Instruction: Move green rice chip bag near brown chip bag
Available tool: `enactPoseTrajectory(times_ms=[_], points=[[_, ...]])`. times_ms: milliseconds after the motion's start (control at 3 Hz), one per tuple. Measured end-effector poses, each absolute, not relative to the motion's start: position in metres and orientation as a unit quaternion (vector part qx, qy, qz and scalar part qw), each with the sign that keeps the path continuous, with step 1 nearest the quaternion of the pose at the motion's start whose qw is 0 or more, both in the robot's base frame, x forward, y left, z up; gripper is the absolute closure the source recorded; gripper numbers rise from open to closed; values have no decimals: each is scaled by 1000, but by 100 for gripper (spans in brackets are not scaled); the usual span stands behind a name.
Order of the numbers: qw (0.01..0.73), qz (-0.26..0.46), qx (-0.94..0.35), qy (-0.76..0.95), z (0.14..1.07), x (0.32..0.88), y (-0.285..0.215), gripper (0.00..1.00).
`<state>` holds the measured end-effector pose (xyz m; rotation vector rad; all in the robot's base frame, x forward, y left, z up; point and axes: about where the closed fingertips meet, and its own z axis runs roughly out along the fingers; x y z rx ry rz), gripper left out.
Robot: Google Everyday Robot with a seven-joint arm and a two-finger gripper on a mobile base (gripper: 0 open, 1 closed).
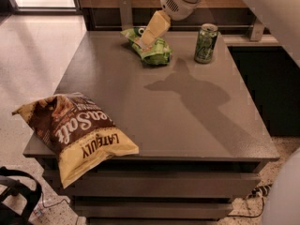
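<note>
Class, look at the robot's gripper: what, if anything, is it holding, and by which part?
It cannot be told. The gripper is over the far part of the green rice chip bag, which lies on the table.

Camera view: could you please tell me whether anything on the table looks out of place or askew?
The brown chip bag lies askew at the table's front-left corner, its yellow end hanging past the edge. The green rice chip bag lies crumpled at the far side, beneath the gripper. The can stands upright.
</note>
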<state>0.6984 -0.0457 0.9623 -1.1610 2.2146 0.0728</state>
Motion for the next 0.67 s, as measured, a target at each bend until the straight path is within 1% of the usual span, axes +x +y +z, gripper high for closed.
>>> enactPoseTrajectory(times_ms=[333,667], points=[[303,47,-427,851,938,729,-31,0],[299,87,-417,854,911,754,-20,0]])
